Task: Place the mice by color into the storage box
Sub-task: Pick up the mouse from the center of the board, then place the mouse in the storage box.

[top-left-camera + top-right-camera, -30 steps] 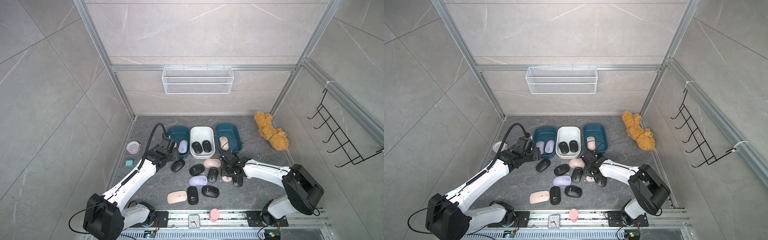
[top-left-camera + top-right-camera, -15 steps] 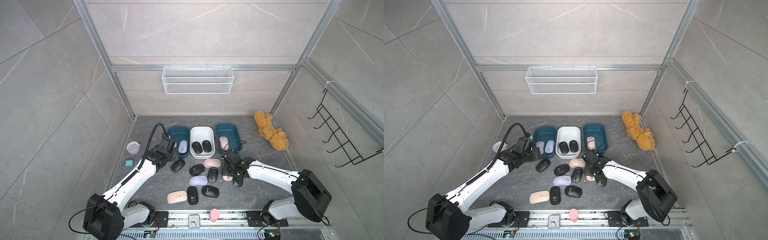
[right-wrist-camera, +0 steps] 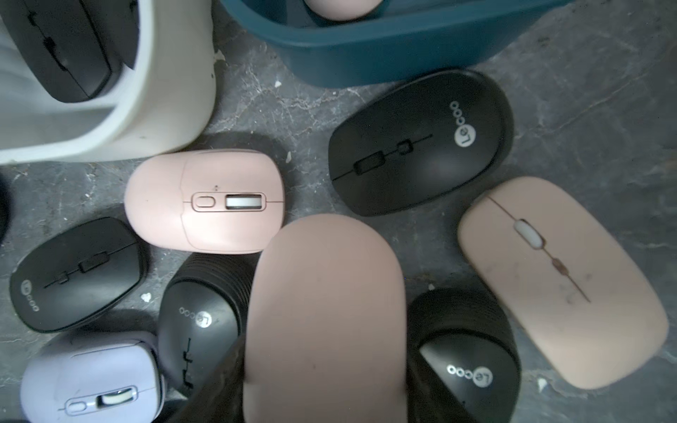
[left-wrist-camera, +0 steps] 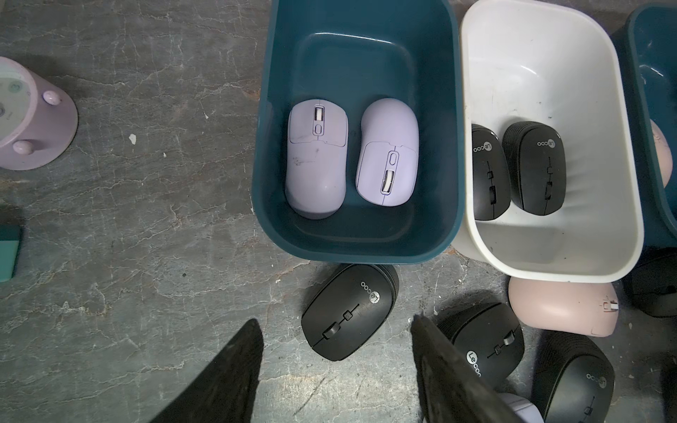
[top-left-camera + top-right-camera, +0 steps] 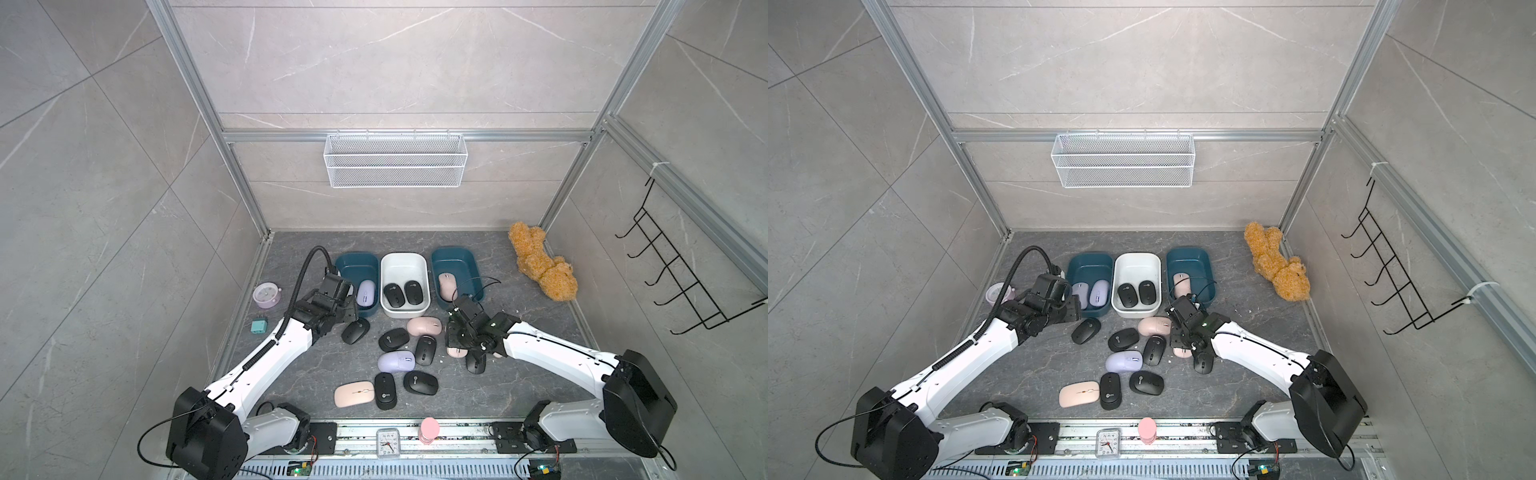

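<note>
Three storage boxes stand side by side at the back. The left teal box (image 5: 353, 255) holds two lilac mice (image 4: 317, 157). The white box (image 5: 403, 257) holds two black mice (image 5: 405, 293), and the right teal box (image 5: 455, 250) holds one pink mouse (image 5: 446, 286). Several black, pink and lilac mice lie loose in front of the boxes. My left gripper (image 4: 334, 320) is open over a loose black mouse (image 5: 355, 331) by the left teal box. My right gripper (image 5: 457, 338) is shut on a pink mouse (image 3: 326, 322) among the loose ones.
A round pink alarm clock (image 5: 267, 295) and a teal block (image 5: 258, 327) sit at the left. A teddy bear (image 5: 540, 266) lies at the back right. A wire basket (image 5: 395, 160) hangs on the back wall. A small clock (image 5: 387, 442) and a pink cylinder (image 5: 429, 430) stand on the front rail.
My right arm's elbow has swung toward the front right while its gripper stays in the mouse cluster. The left arm has not moved.
</note>
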Action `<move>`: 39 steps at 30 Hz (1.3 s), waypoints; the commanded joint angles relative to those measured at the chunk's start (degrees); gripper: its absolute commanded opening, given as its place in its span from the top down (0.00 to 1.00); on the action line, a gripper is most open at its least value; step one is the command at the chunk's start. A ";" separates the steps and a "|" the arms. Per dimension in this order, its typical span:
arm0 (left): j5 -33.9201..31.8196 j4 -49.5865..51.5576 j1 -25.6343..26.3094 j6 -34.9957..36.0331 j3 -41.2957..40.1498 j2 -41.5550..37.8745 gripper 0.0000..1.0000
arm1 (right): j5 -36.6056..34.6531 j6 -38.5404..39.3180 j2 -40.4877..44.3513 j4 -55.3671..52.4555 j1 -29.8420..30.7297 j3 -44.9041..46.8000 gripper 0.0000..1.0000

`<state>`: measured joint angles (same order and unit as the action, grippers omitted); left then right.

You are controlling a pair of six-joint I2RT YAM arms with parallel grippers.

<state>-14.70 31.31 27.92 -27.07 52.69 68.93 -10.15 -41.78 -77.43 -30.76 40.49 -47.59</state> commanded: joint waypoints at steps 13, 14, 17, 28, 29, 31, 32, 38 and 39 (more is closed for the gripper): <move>-1.26 1.08 -0.24 -0.48 2.43 -1.20 0.33 | -4.70 10.14 0.16 -5.72 0.12 -12.38 0.46; -1.21 1.04 -0.24 -0.42 2.47 -1.25 0.33 | -5.61 11.07 -0.35 -5.33 -0.01 -13.26 0.46; -1.13 1.02 -0.24 -0.50 2.47 -1.08 0.33 | -7.07 14.15 -2.62 -3.43 -1.37 -16.24 0.46; -0.61 2.70 -0.24 -0.29 3.30 -1.62 0.33 | -4.75 23.43 -13.24 -0.12 -7.91 -27.81 0.46; -0.59 2.86 -0.24 -0.26 3.37 -1.70 0.33 | -4.32 24.25 -14.04 -0.17 -8.49 -28.78 0.46; -0.77 3.05 -0.24 -0.07 3.59 -1.64 0.33 | -3.25 25.69 -15.83 -0.33 -10.23 -30.50 0.46; -0.83 3.20 -0.24 -0.09 3.80 -1.57 0.33 | -2.73 26.45 -16.52 -0.43 -10.90 -31.35 0.46; -0.76 3.67 -0.24 0.32 4.42 -1.32 0.33 | 1.13 28.98 -20.82 -1.14 -16.51 -35.04 0.46; -0.85 3.67 -0.24 0.40 4.44 -1.23 0.33 | 2.04 29.42 -21.64 -1.14 -17.60 -35.60 0.46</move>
<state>-14.87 34.30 27.92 -27.05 54.83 68.77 -10.90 -15.09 -97.17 -31.77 24.69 -80.60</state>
